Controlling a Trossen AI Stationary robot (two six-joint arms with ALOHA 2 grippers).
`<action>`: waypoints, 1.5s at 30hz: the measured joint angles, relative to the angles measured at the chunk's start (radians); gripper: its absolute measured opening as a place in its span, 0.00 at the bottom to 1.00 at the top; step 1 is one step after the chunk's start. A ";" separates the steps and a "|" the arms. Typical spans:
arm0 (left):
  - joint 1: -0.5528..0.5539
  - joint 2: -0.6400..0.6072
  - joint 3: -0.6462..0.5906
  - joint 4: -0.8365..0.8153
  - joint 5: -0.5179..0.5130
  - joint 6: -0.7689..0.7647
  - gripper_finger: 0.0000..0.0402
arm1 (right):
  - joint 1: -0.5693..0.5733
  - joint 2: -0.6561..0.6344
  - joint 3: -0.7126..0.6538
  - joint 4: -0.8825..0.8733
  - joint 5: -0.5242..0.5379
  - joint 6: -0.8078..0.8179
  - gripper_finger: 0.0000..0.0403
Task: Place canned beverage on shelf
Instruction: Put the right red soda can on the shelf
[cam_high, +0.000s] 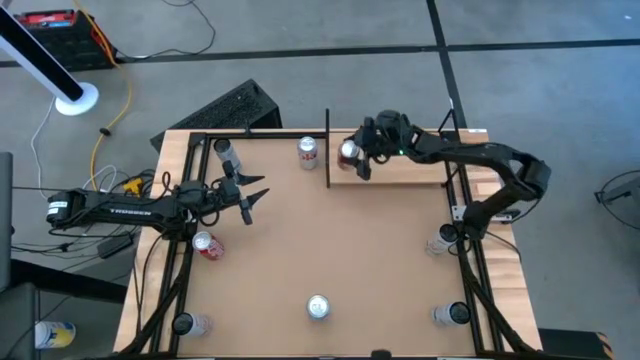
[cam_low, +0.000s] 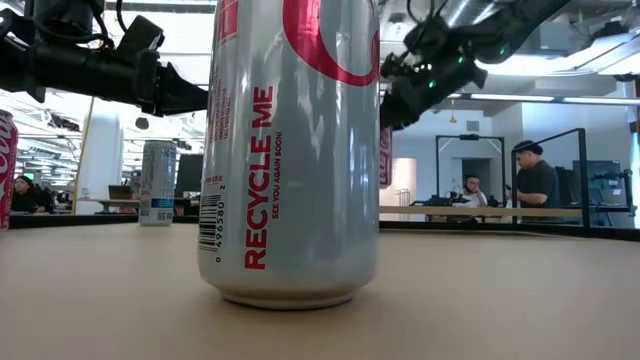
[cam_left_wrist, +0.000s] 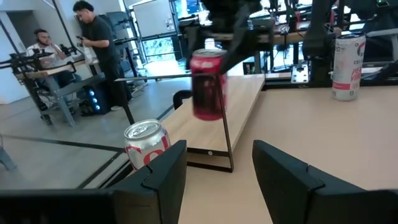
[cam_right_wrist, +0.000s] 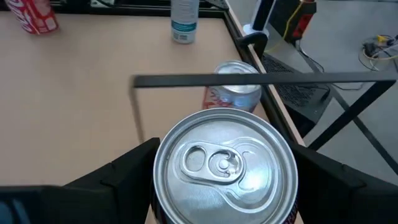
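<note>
1. At the worktop's (cam_high: 330, 250) left, the left hand (cam_high: 252, 197) hangs empty above the surface, its fingers partly spread on nothing; a red can standing upright rests just beside that arm.

2. Farther right, near the worktop's far edge, a can with a red label (cam_high: 308, 150) stands upright just to the left of the black bar (cam_high: 328, 148) that marks the shelf's end.

3. Right of the bar, the right hand (cam_high: 352, 155) pinches the red can (cam_high: 348, 153) from both sides, fingers set wide around its body. The can hangs upright, its long axis vertical and its pull-tab top facing the wrist camera.

4. The can appears to sit directly over the bar end of the pale wooden shelf (cam_high: 410, 172), seemingly still clear of the plank. The coming move therefore looks like a straight lowering, with only the right arm in reach.

5. Other cans stand along the worktop's near and right edges, well apart from the shelf.
</note>
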 joint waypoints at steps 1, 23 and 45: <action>0.000 0.000 0.000 0.002 0.000 0.000 0.43 | -0.014 0.012 0.003 -0.003 -0.025 -0.005 0.81; 0.000 0.000 0.000 0.003 0.000 0.004 0.43 | -0.071 0.117 0.067 -0.003 -0.110 -0.018 0.89; 0.000 0.000 0.000 0.003 0.000 0.000 0.43 | -0.035 -0.101 0.119 -0.154 -0.079 -0.039 0.95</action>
